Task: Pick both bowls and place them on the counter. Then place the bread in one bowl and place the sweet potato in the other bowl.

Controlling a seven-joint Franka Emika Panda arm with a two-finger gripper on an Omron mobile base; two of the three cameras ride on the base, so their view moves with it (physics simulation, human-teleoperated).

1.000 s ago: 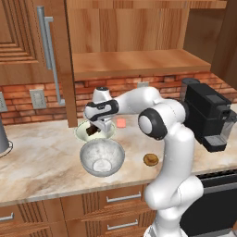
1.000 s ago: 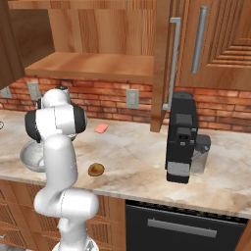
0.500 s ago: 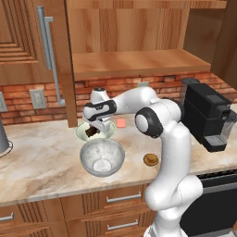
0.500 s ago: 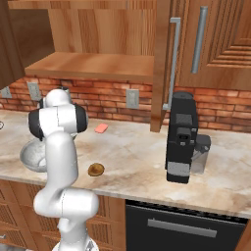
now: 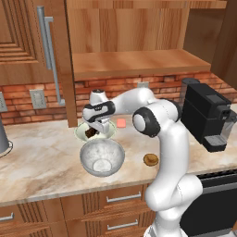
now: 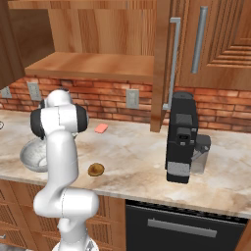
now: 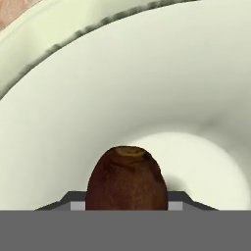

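Gripper (image 5: 95, 131): closed on sweet potato (image 7: 126, 179), low inside cream bowl (image 5: 82, 131).
Grey bowl (image 5: 102, 157): on counter (image 5: 41, 157), touching cream bowl's front.
Bread (image 5: 151, 159): on counter, right of grey bowl.

Two bowls are set on the worktop (image 5: 41, 157), touching or nearly so. The rear bowl (image 5: 81, 129) stands near the brick wall; the front bowl (image 5: 102, 157) sits just before it, toward the worktop edge. The gripper (image 5: 95, 131) is positioned over the rear bowl, and the sweet potato (image 7: 126, 179) is seen between the gripper's fingers, inside that bowl. The bread (image 5: 151, 159) lies on the worktop, right of the front bowl, apart from it. A coffee machine (image 5: 208, 113) stands at far right. A shelf (image 5: 134, 62) is mounted above.
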